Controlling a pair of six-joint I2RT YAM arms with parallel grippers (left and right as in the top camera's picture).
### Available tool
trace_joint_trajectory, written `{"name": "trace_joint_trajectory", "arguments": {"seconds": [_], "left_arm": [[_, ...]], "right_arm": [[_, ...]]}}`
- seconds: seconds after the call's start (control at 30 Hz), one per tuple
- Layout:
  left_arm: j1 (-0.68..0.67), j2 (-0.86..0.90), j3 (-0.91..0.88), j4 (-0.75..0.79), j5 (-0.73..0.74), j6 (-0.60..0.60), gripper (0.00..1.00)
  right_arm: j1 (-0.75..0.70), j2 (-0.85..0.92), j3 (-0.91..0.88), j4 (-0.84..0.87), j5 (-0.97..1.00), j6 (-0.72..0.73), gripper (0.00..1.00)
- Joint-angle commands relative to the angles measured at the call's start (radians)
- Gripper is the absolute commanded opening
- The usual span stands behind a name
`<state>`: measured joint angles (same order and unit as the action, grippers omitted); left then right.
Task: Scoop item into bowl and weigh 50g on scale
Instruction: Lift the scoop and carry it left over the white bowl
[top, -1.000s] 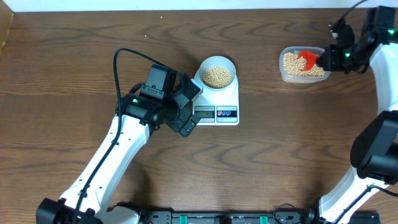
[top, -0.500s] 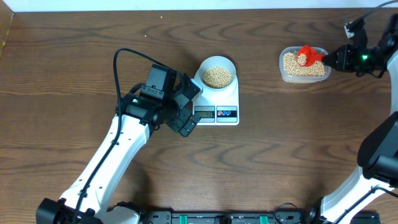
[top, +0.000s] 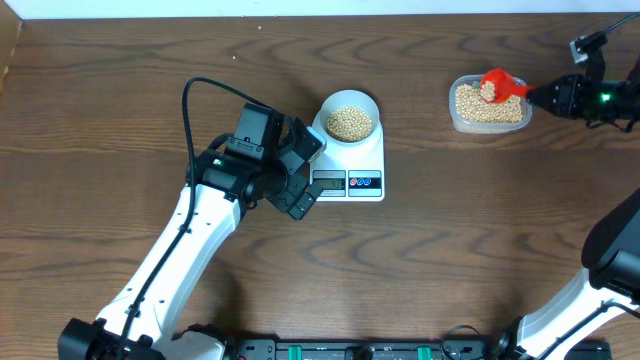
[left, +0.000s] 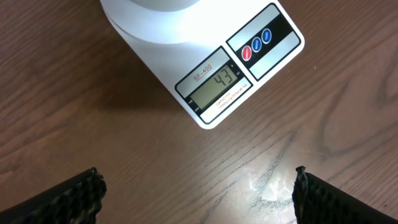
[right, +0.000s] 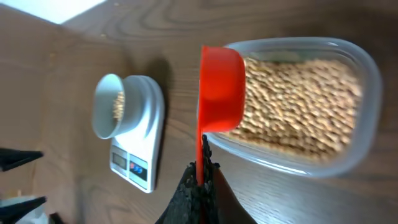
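Over the tub (top: 488, 128), right gripper (top: 530, 93) clamps the scoop (top: 493, 82), seemingly pointing toward the scale (top: 350, 155).

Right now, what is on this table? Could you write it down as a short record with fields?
scale: white, display shows 43
bowl: stands on the scale, partly filled with beans
clear tub: far right, holds more beans
red scoop: over the clear tub, some beans in it
right gripper: shut on the red scoop's handle
left gripper: open, empty, beside the scale
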<state>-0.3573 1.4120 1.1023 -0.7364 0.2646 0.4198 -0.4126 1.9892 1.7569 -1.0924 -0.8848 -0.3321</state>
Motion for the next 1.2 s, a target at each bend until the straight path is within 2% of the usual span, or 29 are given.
{"name": "trace_joint_trajectory", "arguments": {"seconds": [0.0,0.63,0.77,0.9,1.07,1.17], "left_arm": [[0.000,-0.010,0.029,-0.004,0.016,0.009,0.98],[0.000,-0.010,0.029,-0.004,0.016,0.009,0.98],[0.000,-0.010,0.029,-0.004,0.015,0.009,0.98],[0.000,-0.010,0.029,-0.004,0.015,0.009,0.98],[0.000,-0.010,0.029,-0.004,0.016,0.009,0.98],[0.000,-0.010,0.029,-0.004,0.016,0.009,0.98]], "right_arm": [[0.006,0.000,0.014,0.001,-0.126,-0.044,0.01],[0.316,0.000,0.014,0.140,-0.222,-0.075,0.01],[0.375,0.000,0.014,0.142,-0.220,-0.120,0.01],[0.431,0.000,0.014,0.137,-0.131,-0.166,0.01],[0.494,0.000,0.014,0.120,-0.001,-0.309,0.01],[0.524,0.001,0.014,0.145,0.078,-0.324,0.01]]}}
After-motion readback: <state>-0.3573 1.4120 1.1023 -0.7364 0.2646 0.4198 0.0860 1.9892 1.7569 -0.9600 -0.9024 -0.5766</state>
